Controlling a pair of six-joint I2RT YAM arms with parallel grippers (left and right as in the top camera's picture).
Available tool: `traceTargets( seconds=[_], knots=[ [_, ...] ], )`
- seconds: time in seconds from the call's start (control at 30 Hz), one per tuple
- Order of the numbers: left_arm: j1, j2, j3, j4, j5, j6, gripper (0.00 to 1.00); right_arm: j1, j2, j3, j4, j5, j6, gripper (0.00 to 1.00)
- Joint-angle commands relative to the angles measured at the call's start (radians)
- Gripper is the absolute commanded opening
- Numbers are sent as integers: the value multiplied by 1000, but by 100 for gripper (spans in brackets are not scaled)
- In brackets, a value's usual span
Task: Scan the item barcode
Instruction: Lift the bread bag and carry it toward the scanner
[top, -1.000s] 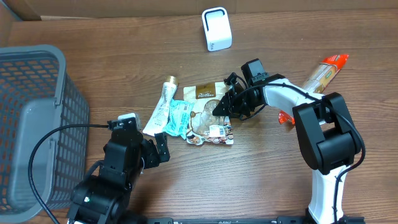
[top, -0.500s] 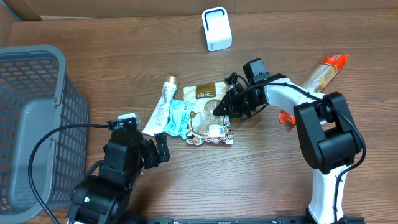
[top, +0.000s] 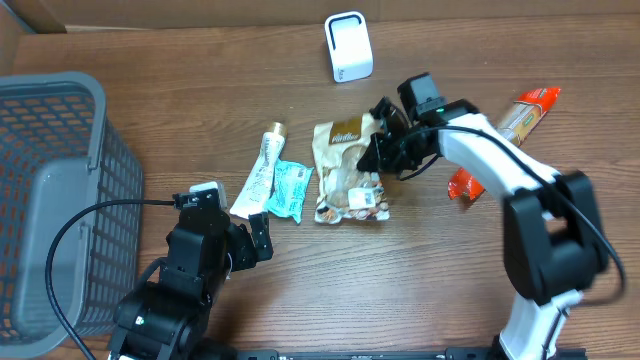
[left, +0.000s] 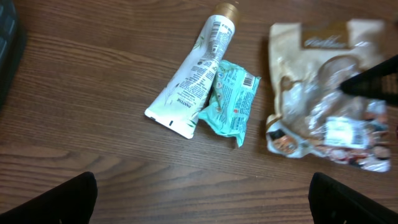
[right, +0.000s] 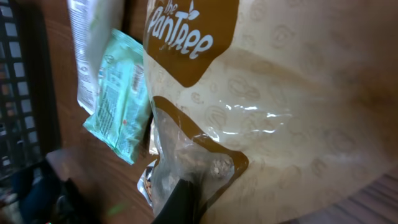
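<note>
Near mid-table, gripping the beige-and-brown crinkly film snack pouch (top: 340, 165) at its right edge with the right gripper (top: 380, 155), pinched thin on the film. Seems light, floppy and slick. Likely to sag and fold once raised, so best held at a sealed border, not across the clear window. Left gripper (top: 255, 238) spread wide and empty, high at the front. Dark wooden table (top: 200, 100) smooth, offering little friction. Just left of the pouch, teal sachet (top: 288, 188) and white tube (top: 258, 175), touching each other. Small white boxy scanner (top: 348, 46) well apart at the back. Grey mesh basket (top: 60, 100) far left.
</note>
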Motion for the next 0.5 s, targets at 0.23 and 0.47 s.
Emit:
traceTargets(
  seconds=[0.23, 0.47],
  knots=[
    [0, 2, -4, 4, -14, -17, 100, 6, -228, 38, -72, 185, -32, 4],
    [0, 2, -4, 4, -13, -17, 100, 3, -241, 38, -23, -40, -28, 4]
  ],
)
